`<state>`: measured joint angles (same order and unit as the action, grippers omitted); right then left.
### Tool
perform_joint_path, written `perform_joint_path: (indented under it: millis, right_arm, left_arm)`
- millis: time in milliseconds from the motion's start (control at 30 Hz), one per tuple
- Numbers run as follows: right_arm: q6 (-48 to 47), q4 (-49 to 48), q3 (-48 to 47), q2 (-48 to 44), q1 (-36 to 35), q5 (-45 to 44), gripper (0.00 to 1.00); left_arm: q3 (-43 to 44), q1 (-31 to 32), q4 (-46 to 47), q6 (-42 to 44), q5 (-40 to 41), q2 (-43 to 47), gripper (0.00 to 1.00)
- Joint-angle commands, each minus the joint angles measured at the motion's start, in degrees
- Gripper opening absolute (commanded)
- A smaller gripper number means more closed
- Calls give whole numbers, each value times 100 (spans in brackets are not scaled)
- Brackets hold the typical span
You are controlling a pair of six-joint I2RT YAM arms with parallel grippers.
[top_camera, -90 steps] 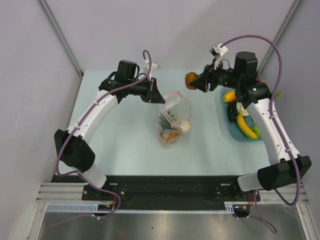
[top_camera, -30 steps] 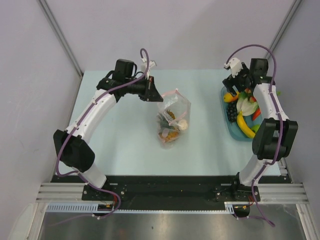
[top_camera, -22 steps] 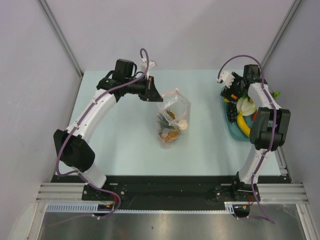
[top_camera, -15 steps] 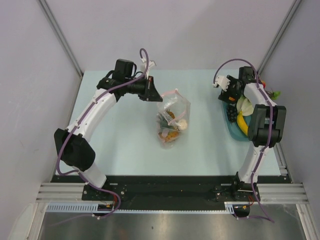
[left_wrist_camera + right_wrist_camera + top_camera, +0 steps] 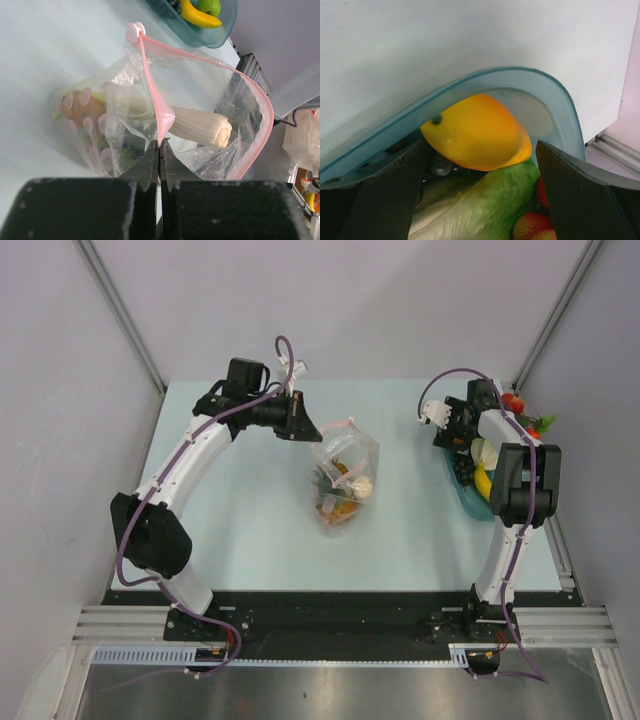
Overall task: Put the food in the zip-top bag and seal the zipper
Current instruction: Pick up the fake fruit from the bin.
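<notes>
The clear zip-top bag (image 5: 345, 472) stands at the table's middle with its mouth open and several food pieces inside, among them a white-green stalk (image 5: 201, 126). My left gripper (image 5: 304, 427) is shut on the pink zipper (image 5: 159, 112) at the near lip of the bag's mouth, and in the left wrist view the left gripper (image 5: 160, 145) pinches that strip. My right gripper (image 5: 456, 435) is open over the far end of the teal bowl (image 5: 450, 480). In the right wrist view the right gripper (image 5: 480, 146) straddles an orange fruit (image 5: 477, 132), without touching it, above a green lettuce leaf (image 5: 490, 200) and strawberries (image 5: 530, 229).
The teal bowl's rim (image 5: 470, 85) curves just in front of the right fingers. The bowl holds a banana (image 5: 483, 484) and dark grapes (image 5: 464, 468). A strawberry (image 5: 513, 401) lies by the bowl's far right corner. Grey walls close in the table on three sides.
Three seconds ago my right gripper held an orange-brown piece near the bag. It has since swung right to the bowl, turned its wrist and now stands open. The left gripper kept its grip.
</notes>
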<state>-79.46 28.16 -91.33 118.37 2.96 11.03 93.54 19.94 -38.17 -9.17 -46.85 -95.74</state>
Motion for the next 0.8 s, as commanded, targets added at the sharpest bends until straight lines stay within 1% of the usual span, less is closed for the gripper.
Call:
perform_joint_path:
  millis: [0,267,367,400,467,567,600,667,700,767]
  right_arm:
    - [-140,-109,-43,143,-76,110,95]
    - [-140,-416,79,178,-50,338,90]
    - [-377,-548,299,55,11,557,95]
    - [-447,-549,343,20,46,628,100]
    - [-605,-566,388,-7,64,751,100]
    - [-641,-645,379,19,64,752,95]
    - [-650,-645,379,29,64,752,90]
    - [-650,-663,388,20,55,769,84]
    - [-624,-672,379,11,64,787,77]
    - [-562,-672,388,-33,90,909,71]
  left_arm:
    - [68,-87,187,-120,-175,-41,0]
    - [68,-114,187,-147,-193,-50,0]
    - [77,-122,205,-164,-219,-50,0]
    - [77,-131,214,-164,-219,-50,0]
    - [68,-122,231,-173,-228,-50,0]
    - [68,-131,240,-217,-237,-50,0]
    - [68,-131,240,-226,-237,-50,0]
    - [68,-131,249,-226,-237,-32,0]
    - [59,-140,240,-226,-237,-15,0]
    - [51,-149,249,-226,-219,-6,0]
